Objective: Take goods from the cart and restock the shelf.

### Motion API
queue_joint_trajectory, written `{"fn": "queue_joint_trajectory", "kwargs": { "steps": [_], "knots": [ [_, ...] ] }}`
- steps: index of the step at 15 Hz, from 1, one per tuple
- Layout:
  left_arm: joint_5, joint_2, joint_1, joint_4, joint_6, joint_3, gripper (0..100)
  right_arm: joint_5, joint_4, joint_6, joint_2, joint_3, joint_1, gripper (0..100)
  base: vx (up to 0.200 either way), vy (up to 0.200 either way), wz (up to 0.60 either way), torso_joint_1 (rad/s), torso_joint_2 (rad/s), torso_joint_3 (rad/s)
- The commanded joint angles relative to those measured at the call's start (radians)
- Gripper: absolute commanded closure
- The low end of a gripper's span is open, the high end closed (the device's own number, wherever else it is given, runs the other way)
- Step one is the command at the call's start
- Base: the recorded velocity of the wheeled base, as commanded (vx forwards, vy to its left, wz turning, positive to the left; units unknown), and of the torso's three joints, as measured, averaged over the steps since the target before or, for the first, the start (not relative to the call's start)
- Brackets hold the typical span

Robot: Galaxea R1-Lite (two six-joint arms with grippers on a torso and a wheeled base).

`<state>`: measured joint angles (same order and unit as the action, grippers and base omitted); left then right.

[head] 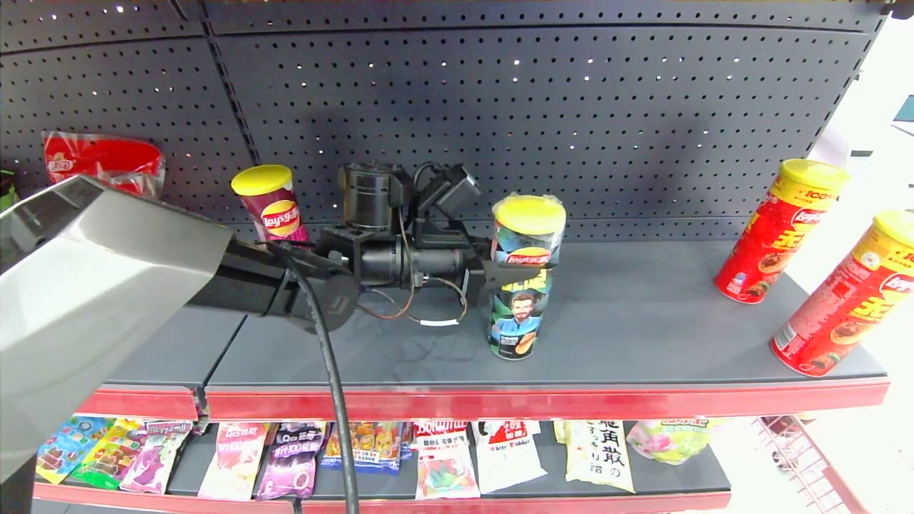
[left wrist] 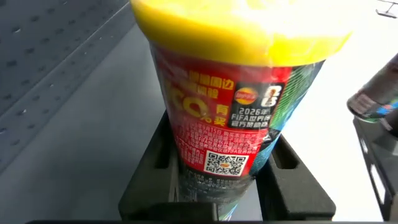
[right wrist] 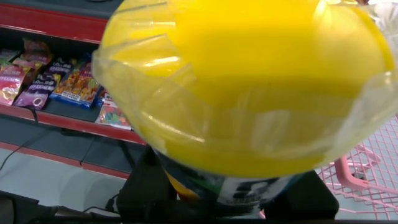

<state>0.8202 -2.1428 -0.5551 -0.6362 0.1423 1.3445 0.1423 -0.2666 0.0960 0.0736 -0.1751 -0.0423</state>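
Observation:
A tall chip can with a yellow lid and green-blue wrap stands upright on the dark upper shelf, near its middle. My left gripper comes in from the left and is shut on its upper half. In the left wrist view the can sits between the black fingers of that gripper. The right wrist view shows a second yellow-lidded can close to the lens, with my right gripper shut on its body below the lid.
A purple can stands at the shelf's back left, beside a red bag. Two red cans stand at the right end. Snack bags fill the lower shelf. A pink cart stands beside the shelving.

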Motion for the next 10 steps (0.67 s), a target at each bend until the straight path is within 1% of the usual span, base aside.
{"fn": "queue_joint_trajectory", "kwargs": {
  "steps": [1,2,3,7,8,10],
  "knots": [
    [-0.006,0.029,-0.012,-0.037,-0.003,-0.061,100,0.0,0.0,0.001,0.002,0.0,-0.001,100,0.0,0.0,0.0,0.0,0.0,0.0],
    [-0.012,0.035,-0.019,-0.054,-0.006,-0.076,100,0.0,0.0,-0.001,0.002,0.0,-0.001,100,0.0,0.0,0.0,0.0,0.0,0.0],
    [-0.016,0.049,-0.023,-0.056,-0.018,-0.088,100,0.0,0.0,0.001,0.002,0.0,-0.001,100,0.0,0.0,0.0,0.0,0.0,0.0],
    [-0.026,0.053,-0.029,-0.092,-0.021,-0.126,100,0.0,0.0,0.001,0.002,0.0,-0.001,100,0.0,0.0,0.0,0.0,0.0,0.0],
    [-0.027,0.055,-0.029,-0.092,-0.021,-0.128,100,0.0,0.0,-0.001,0.002,0.0,-0.001,100,0.0,0.0,0.0,0.0,0.0,0.0],
    [-0.027,0.066,-0.028,-0.097,-0.02,-0.162,100,0.0,0.0,-0.001,0.002,-0.001,-0.001,100,0.0,0.0,0.0,0.0,0.0,0.0]
  ]
}}
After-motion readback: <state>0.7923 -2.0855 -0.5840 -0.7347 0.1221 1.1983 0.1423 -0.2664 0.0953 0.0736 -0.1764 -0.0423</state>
